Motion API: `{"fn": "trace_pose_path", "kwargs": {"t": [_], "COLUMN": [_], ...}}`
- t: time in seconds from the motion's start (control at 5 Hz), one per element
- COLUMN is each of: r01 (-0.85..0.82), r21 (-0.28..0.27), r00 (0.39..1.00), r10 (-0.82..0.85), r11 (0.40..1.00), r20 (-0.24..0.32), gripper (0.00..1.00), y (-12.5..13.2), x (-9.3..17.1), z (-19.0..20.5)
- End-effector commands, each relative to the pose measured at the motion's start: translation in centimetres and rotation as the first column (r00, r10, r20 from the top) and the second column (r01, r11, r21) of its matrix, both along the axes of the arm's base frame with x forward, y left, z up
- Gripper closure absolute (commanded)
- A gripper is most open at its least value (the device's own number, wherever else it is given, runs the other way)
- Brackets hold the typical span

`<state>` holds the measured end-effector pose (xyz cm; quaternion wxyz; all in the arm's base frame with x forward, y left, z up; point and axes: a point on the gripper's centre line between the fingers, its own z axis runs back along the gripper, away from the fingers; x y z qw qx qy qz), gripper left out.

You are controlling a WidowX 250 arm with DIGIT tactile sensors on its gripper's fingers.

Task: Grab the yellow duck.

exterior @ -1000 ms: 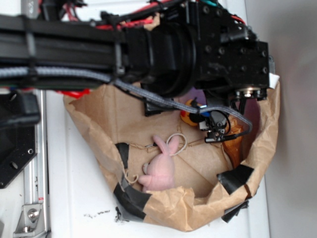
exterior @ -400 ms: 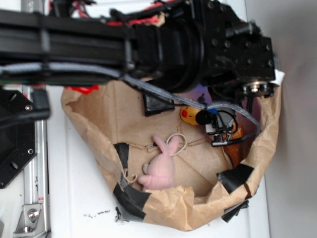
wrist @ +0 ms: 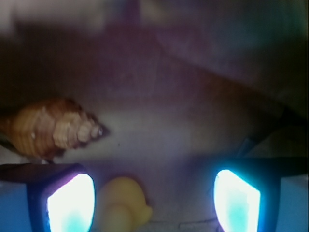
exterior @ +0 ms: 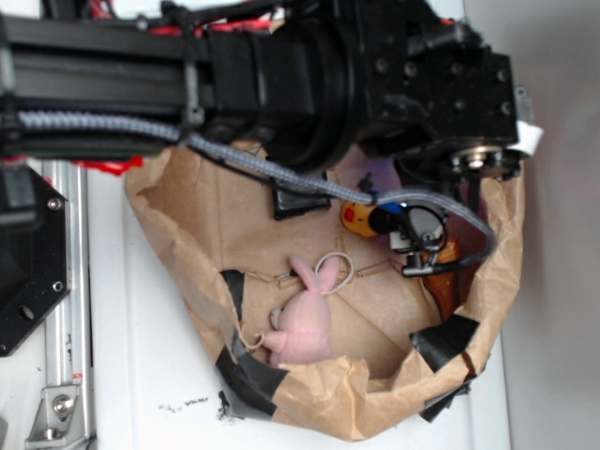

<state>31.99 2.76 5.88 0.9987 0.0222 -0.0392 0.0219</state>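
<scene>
The yellow duck [exterior: 357,217] lies inside the brown paper bag [exterior: 202,211], partly hidden under the arm. In the wrist view the duck [wrist: 123,203] sits low between the jaws, close to the left finger [wrist: 70,203]. My gripper [wrist: 153,205] is open, its jaws wide apart on either side of the duck. In the exterior view the gripper [exterior: 403,220] is down inside the bag beside the duck.
An orange-brown spiral seashell [wrist: 48,128] lies ahead to the left and shows in the exterior view [exterior: 445,272] by the bag's right wall. A pink plush bunny [exterior: 305,319] lies near the bag's front. Black tape [exterior: 445,342] patches the rim.
The arm has shifted slightly up and to the right, and the gripper has settled lower over the duck. The bunny and shell have not moved.
</scene>
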Motion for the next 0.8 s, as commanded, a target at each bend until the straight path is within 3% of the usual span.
{"fn": "trace_pose_path", "kwargs": {"t": [0.0, 0.4, 0.6], "r01": [-0.005, -0.008, -0.030], "r21": [0.016, 0.027, 0.024], "r00": [0.999, 0.999, 0.997], "r10": [0.005, 0.007, 0.028], "r11": [1.000, 1.000, 0.999], "r20": [0.040, 0.036, 0.066], "gripper": [0.00, 0.00, 0.00], "y": [0.9, 1.1, 1.7], "x": [-2.2, -3.5, -3.5], "z": [1.7, 1.9, 2.3]}}
